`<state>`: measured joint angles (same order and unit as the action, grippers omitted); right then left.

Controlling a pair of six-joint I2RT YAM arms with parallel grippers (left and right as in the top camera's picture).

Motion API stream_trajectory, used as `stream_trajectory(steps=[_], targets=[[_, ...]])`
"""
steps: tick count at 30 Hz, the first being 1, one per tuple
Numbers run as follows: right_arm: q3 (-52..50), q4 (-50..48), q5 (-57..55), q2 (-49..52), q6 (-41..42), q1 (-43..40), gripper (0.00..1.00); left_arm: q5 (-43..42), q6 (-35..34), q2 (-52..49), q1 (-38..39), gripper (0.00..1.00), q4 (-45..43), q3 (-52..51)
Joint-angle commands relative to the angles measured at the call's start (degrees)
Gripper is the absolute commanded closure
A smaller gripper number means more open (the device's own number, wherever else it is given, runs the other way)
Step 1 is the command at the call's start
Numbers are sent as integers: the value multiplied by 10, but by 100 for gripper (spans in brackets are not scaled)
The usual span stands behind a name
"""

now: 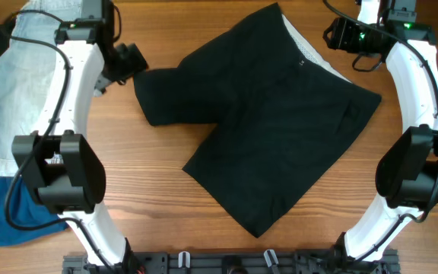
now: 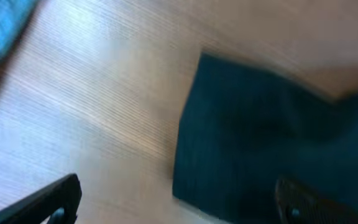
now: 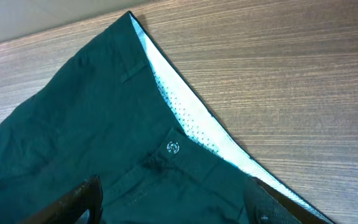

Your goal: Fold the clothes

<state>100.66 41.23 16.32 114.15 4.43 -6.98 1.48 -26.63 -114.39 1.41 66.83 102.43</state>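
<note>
While the black shorts (image 1: 272,129) lie flat mid-table (image 1: 166,198), long axis diagonal with waistband (image 3: 194,127) far right and legs nearer left, left gripper (image 2: 179,208) hovers, fingers spread, at the left leg hem (image 2: 185,137). Right gripper (image 3: 173,210) hovers spread over the waistband. Each arm is nearest its own end.

Left arm (image 1: 74,84): curved white shells between bulky black joint housings.
Right arm (image 1: 411,80): the same white shells and black housings.
Cables (image 1: 55,106): thin and black, running along the white shells of both arms.
Lights (image 1: 364,34): small green lamps on the black units at the far ends.
Left gripper (image 2: 178,193): two matt black fingers, blurred.
Right gripper (image 3: 173,199): two black fingers with a faint sheen.
Base rail (image 1: 226,262): black bar with metal clips, near edge.
</note>
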Motion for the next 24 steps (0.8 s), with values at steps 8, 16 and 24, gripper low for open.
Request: stream_trajectory(steps=[8,16,24], targets=[[5,12,5,-1,0,4,27,-119,-9,1,173,32,-19,-244],[5,12,5,-1,1,4,27,3,-6,1,183,29,-220,-283],[5,8,5,3,0,4,27,86,-6,1,182,27,-372,-283]])
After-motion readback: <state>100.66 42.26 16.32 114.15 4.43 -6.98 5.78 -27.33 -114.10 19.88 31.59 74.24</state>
